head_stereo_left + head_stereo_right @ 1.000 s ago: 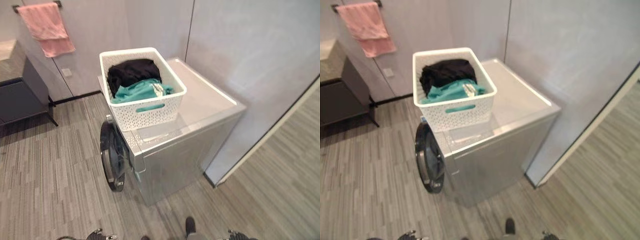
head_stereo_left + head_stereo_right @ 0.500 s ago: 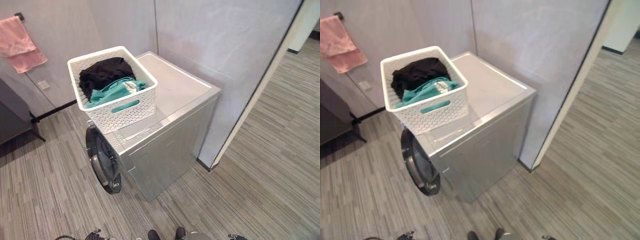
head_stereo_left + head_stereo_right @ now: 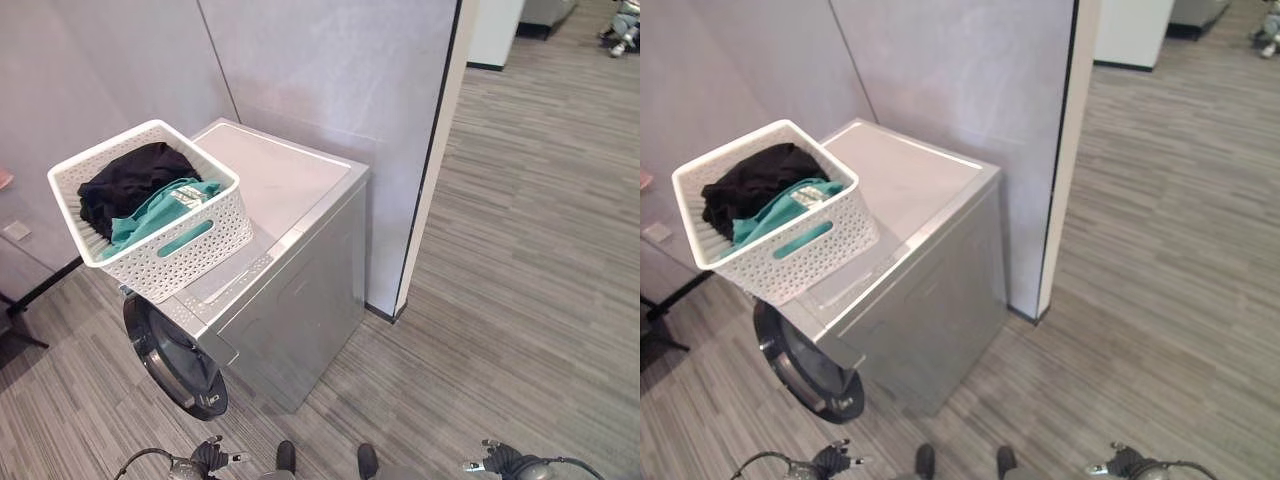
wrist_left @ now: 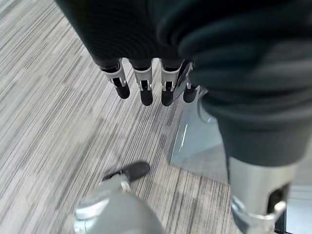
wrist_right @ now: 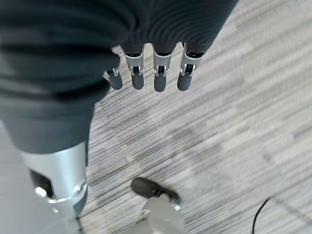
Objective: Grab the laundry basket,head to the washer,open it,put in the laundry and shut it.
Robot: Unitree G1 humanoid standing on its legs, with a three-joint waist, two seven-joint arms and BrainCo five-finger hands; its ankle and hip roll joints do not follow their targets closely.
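— So, left eye view first: where's the basket?

— The white perforated laundry basket [image 3: 150, 208] sits on top of the silver front-load washer [image 3: 285, 290], at the corner above the round door [image 3: 172, 357]. Black clothing [image 3: 130, 183] and a teal garment [image 3: 155, 213] are piled inside. The door reads as open.

— And the right eye view?

— Same layout: basket up on the machine, laundry in it, grey striped floor [image 3: 1160, 260] open to the right past the wall edge. I'd judge only the door step is done: basket not grabbed, washer already open, nothing loaded.

— Left wrist view, what's the hand doing?

— The left hand [image 4: 146, 83] hangs low over the floor, fingers straight and relaxed, holding nothing. A lower corner of the washer shows just past the fingertips.

— Right wrist view?

— The right hand [image 5: 156, 73] is likewise slack over the floor, fingers extended, empty.

— So what's left?

— Everything but opening the door, by my read: take hold of the basket, load the clothes, shut it.
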